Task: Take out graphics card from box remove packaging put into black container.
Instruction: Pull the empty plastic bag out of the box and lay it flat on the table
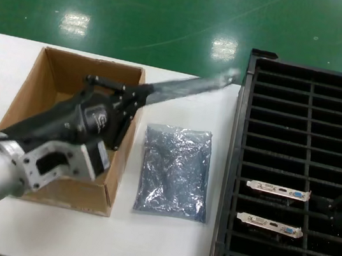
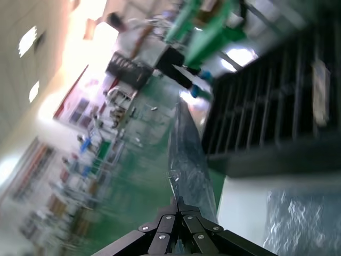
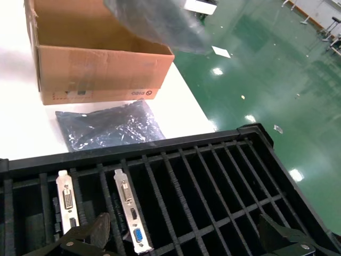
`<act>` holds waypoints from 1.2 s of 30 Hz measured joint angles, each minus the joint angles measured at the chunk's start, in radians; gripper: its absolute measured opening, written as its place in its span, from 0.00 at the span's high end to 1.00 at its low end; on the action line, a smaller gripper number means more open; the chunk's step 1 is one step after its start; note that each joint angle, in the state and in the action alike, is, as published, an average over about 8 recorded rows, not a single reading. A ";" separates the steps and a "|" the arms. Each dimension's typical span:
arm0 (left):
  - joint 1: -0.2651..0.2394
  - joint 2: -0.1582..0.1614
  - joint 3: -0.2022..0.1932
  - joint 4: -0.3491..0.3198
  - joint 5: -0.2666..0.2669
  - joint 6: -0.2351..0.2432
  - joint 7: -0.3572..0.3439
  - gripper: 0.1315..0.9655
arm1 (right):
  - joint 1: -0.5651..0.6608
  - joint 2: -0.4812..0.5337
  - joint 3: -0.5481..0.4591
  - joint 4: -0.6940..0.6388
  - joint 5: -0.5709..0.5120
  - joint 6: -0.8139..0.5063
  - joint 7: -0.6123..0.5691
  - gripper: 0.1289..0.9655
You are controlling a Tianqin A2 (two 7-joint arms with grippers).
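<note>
your left gripper sits over the box, its fingers pinched shut on one end of a bagged item. that packaging sticks out stiff and edge-on toward 2 o'clock, reaching above the table to just short of the black container; whether a card is inside it, you cannot tell. your right gripper hangs over the container with its fingers spread wide, holding nothing.

readable writing: only a small dark logo on the box's side, seen from the right wrist, too small to make out.

a second crinkled grey-blue bag lies flat on the table between box and container, touching neither. two graphics cards stand with an empty slot between them at the container's 9 o'clock side, silver brackets up. most other slots are open, and the table at 6 o'clock is bare.
</note>
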 joint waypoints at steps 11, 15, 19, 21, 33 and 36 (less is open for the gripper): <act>-0.153 0.426 -0.243 0.043 0.147 0.510 -0.532 0.99 | 0.000 0.000 0.000 0.000 0.000 0.000 0.000 0.00; -0.187 0.476 -0.242 0.079 0.211 0.606 -0.723 0.99 | 0.000 0.000 0.000 0.000 0.000 0.000 0.000 0.00; -0.201 0.491 -0.203 0.135 0.277 0.596 -0.883 0.99 | 0.000 0.000 0.000 0.000 0.000 0.000 0.000 0.00; -0.209 0.494 -0.183 0.178 0.314 0.569 -0.943 0.99 | 0.000 0.000 0.000 0.000 0.000 0.000 0.000 0.00; -0.310 0.496 -0.132 0.466 0.495 0.410 -1.086 0.97 | 0.000 0.000 0.000 0.000 0.000 0.000 0.000 0.00; -0.331 0.494 -0.127 0.509 0.514 0.397 -1.093 0.95 | 0.000 0.000 0.000 0.000 0.000 0.000 0.000 0.00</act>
